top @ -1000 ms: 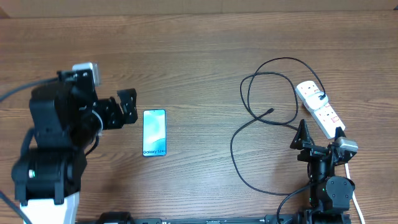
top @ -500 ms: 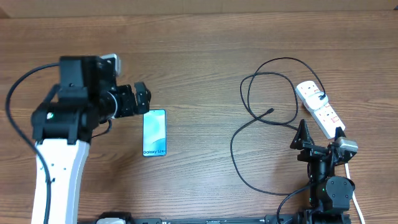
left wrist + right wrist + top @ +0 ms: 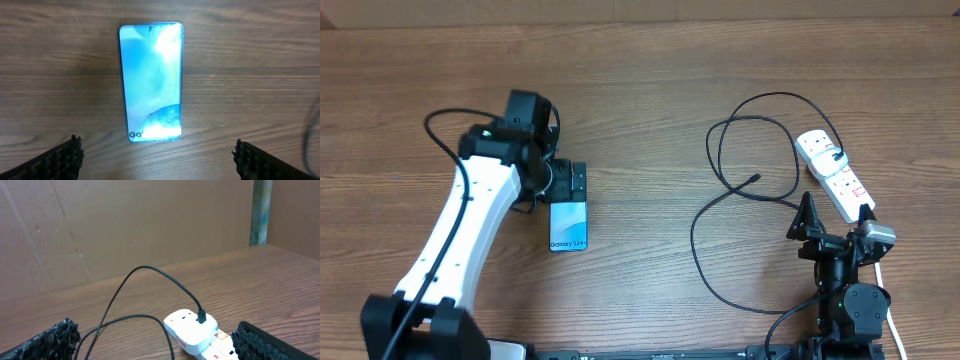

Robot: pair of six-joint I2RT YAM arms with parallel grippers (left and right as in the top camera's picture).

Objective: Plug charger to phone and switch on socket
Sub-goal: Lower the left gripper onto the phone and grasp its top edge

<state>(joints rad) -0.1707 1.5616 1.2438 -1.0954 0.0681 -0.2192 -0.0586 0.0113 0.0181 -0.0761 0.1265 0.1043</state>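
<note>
Wood-grain table [image 3: 640, 90] before you: 1 phone [image 3: 569, 228], marked "Galaxy S24+", lies partly beneath your left gripper [image 3: 575, 185], jaws spread, empty. 1 coiled charger [image 3: 694, 235] and 1 socket [image 3: 832, 178] lie near your right gripper [image 3: 835, 225], likewise released.

**Even light overhead, glare and blur at the wrists**

Overhead, the wooden tabletop [image 3: 640, 90] is brightly and evenly lit from above. The picture is sharp, with only faint, soft-edged shadows beside the arms.

The left wrist view is slightly soft throughout. The phone [image 3: 151, 80] screen glares, its lower part washed to white. The left gripper [image 3: 158, 162] shows only dark, blurred fingers [image 3: 59, 162] in the bottom corners.

The right wrist view is warm-toned and even. The socket [image 3: 192, 326] is crisp, but the right gripper [image 3: 160, 345] is dark and out of focus.
</note>
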